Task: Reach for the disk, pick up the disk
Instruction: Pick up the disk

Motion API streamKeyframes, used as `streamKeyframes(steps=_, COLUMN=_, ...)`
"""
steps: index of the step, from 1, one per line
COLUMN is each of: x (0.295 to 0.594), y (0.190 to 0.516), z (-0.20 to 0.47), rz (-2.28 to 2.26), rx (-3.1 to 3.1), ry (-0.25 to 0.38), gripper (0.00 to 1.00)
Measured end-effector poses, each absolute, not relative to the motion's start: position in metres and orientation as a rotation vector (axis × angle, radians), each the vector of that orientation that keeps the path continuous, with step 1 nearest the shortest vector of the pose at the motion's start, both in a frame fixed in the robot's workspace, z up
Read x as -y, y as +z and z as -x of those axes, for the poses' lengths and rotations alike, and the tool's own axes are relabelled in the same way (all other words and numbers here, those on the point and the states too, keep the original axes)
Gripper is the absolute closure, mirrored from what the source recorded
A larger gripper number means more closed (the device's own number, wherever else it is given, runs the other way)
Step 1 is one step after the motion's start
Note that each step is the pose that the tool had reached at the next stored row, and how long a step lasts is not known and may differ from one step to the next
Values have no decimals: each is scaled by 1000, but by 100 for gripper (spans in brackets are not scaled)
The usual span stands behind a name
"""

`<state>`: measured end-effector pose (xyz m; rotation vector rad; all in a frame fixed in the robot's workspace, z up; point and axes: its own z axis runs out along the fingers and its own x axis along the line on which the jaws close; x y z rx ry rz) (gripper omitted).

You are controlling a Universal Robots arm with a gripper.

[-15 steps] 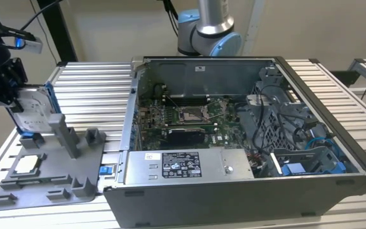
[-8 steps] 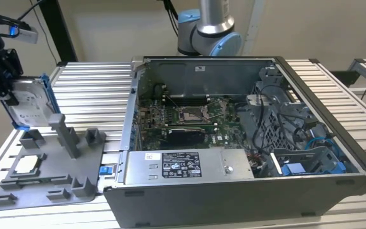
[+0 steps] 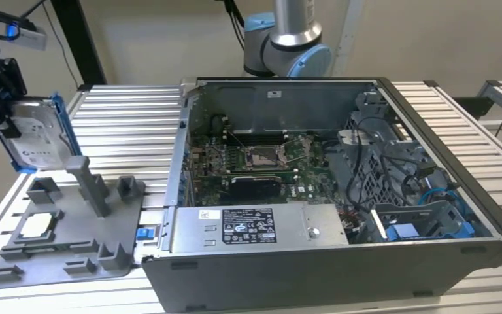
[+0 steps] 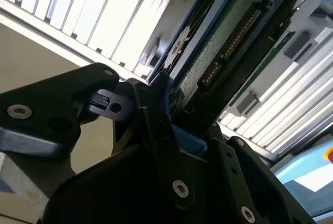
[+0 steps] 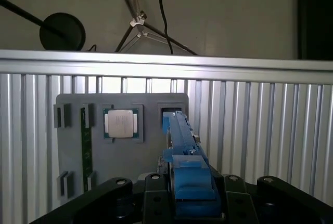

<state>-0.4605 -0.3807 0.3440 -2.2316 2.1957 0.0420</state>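
Pincer (image 5: 191, 183) tight around the disk (image 3: 38, 136), above grey tray (image 5: 151, 157) with square chip (image 5: 122, 123) in its pocket

Tray posts (image 3: 89, 183) stand close under the disk (image 3: 34, 134).

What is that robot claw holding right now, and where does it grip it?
The gripper holds the disk, clamped at its upper end across the blue frame.

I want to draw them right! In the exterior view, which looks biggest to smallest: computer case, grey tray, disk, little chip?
1. computer case
2. grey holder tray
3. disk, held up in the air, perhaps nearer the camera, so less sure
4. square chip in the tray
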Motion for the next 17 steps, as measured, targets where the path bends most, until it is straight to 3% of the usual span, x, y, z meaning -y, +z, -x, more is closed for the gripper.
streamKeyframes(steps=17, x=381, y=360, z=467, rz=2220, rx=-2184, ry=16, gripper=100)
